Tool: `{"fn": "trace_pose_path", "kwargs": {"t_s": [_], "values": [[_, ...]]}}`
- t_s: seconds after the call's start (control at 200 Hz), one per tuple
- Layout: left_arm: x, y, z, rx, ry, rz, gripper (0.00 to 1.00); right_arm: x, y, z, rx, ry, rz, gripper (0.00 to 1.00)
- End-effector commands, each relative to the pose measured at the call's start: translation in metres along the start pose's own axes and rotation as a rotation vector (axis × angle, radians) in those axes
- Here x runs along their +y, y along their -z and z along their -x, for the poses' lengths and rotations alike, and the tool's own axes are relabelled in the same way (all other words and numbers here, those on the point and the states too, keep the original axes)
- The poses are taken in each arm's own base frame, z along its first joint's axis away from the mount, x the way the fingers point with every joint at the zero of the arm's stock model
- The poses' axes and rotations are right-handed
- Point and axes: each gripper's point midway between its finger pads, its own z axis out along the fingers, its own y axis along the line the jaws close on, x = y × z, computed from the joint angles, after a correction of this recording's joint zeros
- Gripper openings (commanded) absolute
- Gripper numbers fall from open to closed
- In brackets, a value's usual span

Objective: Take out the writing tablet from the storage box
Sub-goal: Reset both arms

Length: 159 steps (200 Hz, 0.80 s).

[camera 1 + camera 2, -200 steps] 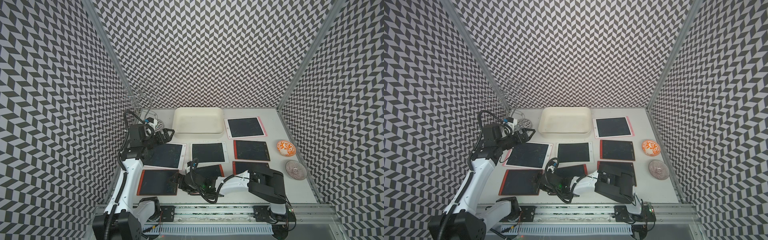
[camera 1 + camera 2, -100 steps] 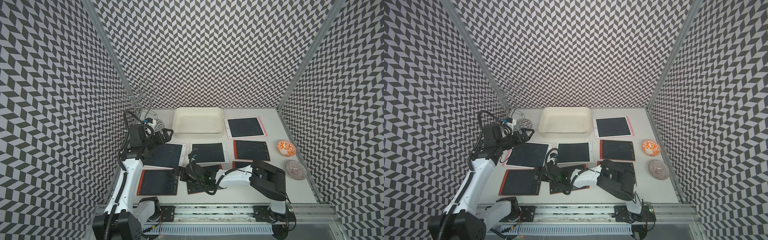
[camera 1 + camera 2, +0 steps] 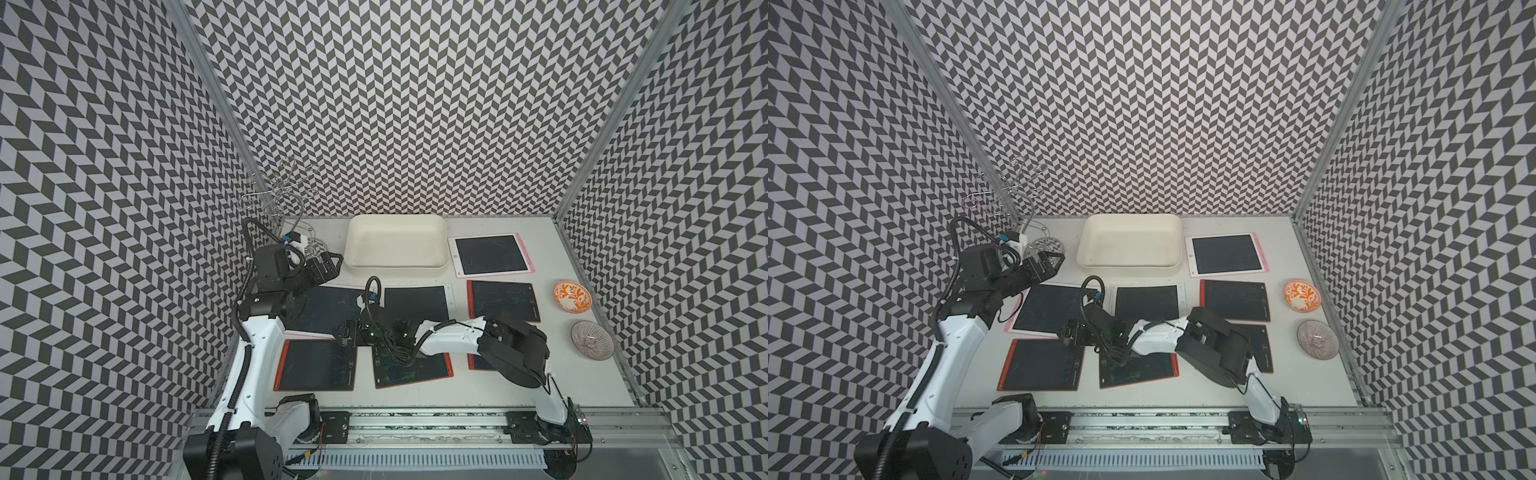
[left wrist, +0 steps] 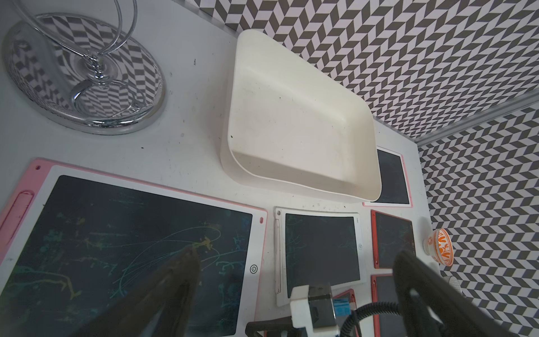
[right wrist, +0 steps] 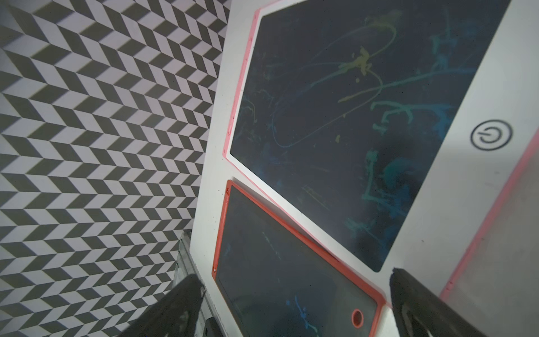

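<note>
Storage box [image 3: 395, 241], by back wall. Red-framed tablet [image 3: 415, 370] (upper part hidden by right arm [image 3: 453, 338]). Left gripper [image 3: 332, 265], right gripper [image 3: 343, 334]: jaws apart, holding nothing.

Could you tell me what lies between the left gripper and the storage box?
Only bare table separates the left gripper from the storage box, clearest in a top view.

Clear way into storage box [image 3: 399, 271] between wire stand [image 3: 282, 195] and pink-edged tablet [image 3: 490, 254].
</note>
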Motion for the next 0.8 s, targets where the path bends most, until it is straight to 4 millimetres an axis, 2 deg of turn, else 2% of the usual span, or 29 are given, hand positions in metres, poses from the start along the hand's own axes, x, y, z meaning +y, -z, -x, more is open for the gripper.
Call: {"fn": "trace_pose_path", "kwargs": {"t_s": [0.0,0.255,0.626,0.791], "values": [[-0.007,0.005,0.009,-0.021,-0.009,-0.003,0.99,0.005,-0.006,-0.004,0.024,0.021,0.029,1.0],[-0.002,0.0,0.004,-0.007,0.001,-0.003,0.99,0.007,-0.009,-0.01,0.041,0.017,0.047,0.99],[-0.002,-0.001,0.003,-0.003,0.002,-0.004,0.99,0.02,-0.015,-0.031,0.088,0.027,0.069,1.0],[0.0,-0.002,0.002,-0.002,0.003,0.002,0.99,0.019,-0.008,-0.025,0.057,0.045,0.052,1.0]]}}
